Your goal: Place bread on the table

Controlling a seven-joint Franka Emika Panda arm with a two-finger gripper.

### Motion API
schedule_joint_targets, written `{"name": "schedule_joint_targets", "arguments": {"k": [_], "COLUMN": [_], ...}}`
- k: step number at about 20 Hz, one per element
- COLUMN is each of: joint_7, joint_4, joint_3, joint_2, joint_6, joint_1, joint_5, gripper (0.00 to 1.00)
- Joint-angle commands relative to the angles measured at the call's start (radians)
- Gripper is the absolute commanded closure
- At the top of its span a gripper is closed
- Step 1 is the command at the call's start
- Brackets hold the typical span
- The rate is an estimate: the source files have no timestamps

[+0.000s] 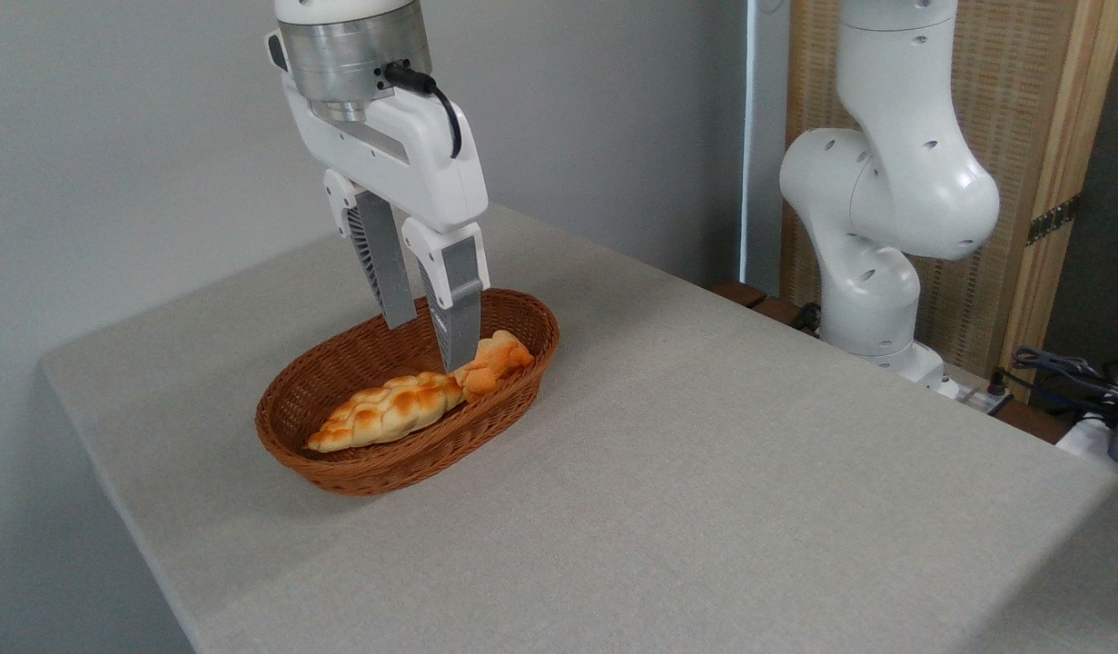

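the table (704, 472) is in front w/ grey cloth. on it the wicker basket (404, 391), the bread (390, 411) lies inside, next to an orange bun (497, 357). above, the arm comes down nearly vertical; gripper (429, 343) fingers are wide apart, holding nothing, front tip just at the bread's right end.

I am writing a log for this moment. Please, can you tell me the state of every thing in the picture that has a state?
gripper: open, fingers pointing down into the basket, holding nothing.
bread: lying in the basket, not grasped.
orange bun: lying in the basket, against the bread's right end.
wicker basket: upright on the table.
table: covered in grey-beige fabric.
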Motion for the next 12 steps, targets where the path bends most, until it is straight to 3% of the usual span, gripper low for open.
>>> {"name": "schedule_joint_targets", "arguments": {"k": [1, 12], "joint_7": [0.011, 0.014], "joint_4": [-0.018, -0.048], "joint_3": [0.02, 0.011], "joint_2": [-0.013, -0.024], "joint_6": [-0.009, -0.006], "joint_1": [-0.007, -0.008], "joint_5": [-0.024, -0.031], "gripper": [0.0, 0.0]}}
